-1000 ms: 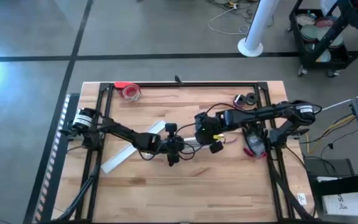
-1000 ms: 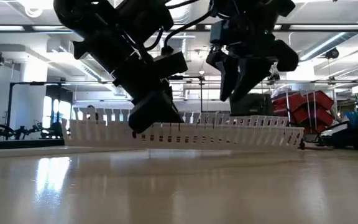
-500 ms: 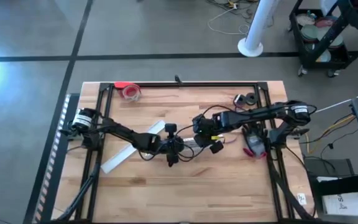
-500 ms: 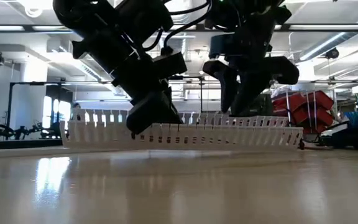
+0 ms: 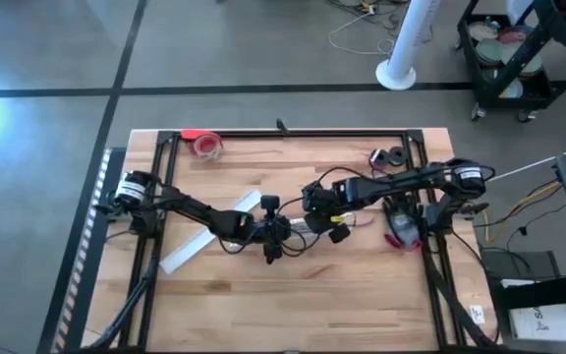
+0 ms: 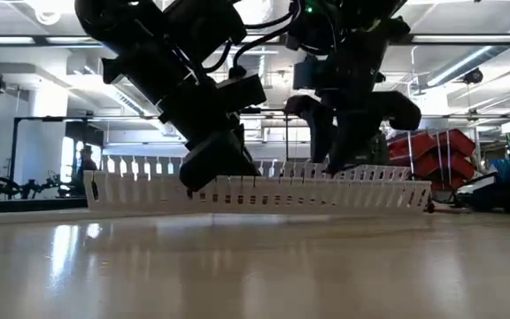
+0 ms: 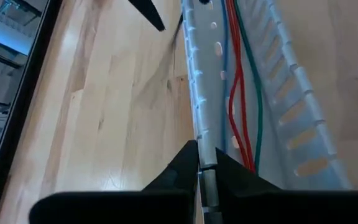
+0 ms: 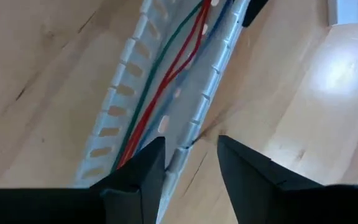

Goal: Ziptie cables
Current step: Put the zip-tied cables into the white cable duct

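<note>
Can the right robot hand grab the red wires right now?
Probably yes. The right gripper is open right over the white slotted tray, and the red wires lie uncovered inside it. The left gripper is shut on the tray's wall, not blocking them.

The slotted duct [image 5: 308, 228] lies at the centre of the table [image 5: 293, 295], with the cables [image 7: 238, 106] inside it. The left gripper [image 5: 281, 234] sits at the duct's 9 o'clock end, the right gripper [image 5: 314, 204] at its 12 o'clock side. A tape roll [image 5: 207, 145] rests near the table's 11 o'clock corner.
</note>
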